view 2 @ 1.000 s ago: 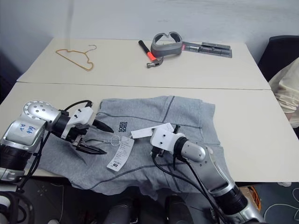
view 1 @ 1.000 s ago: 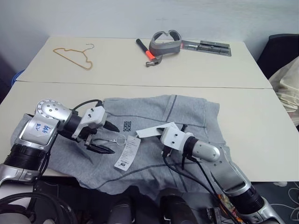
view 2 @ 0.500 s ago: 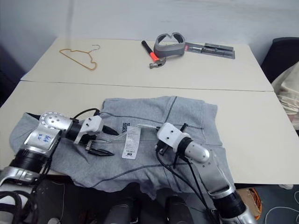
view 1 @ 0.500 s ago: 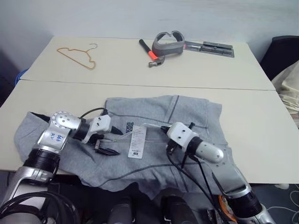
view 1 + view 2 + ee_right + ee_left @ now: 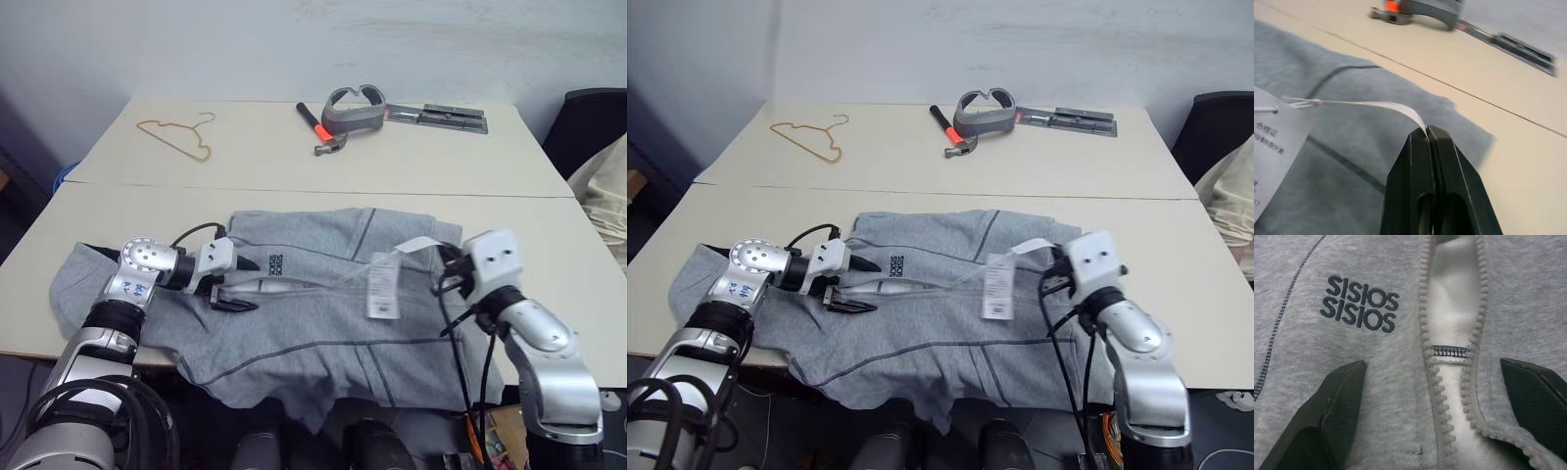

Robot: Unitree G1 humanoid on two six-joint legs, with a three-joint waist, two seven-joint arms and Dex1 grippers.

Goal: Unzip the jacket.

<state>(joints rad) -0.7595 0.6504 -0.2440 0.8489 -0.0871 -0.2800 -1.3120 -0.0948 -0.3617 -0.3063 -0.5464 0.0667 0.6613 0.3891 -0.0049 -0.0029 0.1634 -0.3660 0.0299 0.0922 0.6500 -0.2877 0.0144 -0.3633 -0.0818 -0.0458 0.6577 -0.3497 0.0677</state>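
Jacket (image 5: pixel 313 294) is spread flat on the near table (image 5: pixel 578 284), its zip parted across the chest. Left gripper (image 5: pixel 235 284) is laid on the jacket's left chest, fingers (image 5: pixel 1337 411) spread wide either side of the open zipper teeth (image 5: pixel 1430 357), with the logo (image 5: pixel 1359 303) just beside them in the left wrist view. Right gripper (image 5: pixel 1430 134), at the jacket's right edge, is pressed together on a white strip (image 5: pixel 1376 105) leading to the paper tag (image 5: pixel 382 289). Beyond the jacket lie a hanger (image 5: pixel 176 135), hammer (image 5: pixel 318 127) and goggles (image 5: pixel 355 108).
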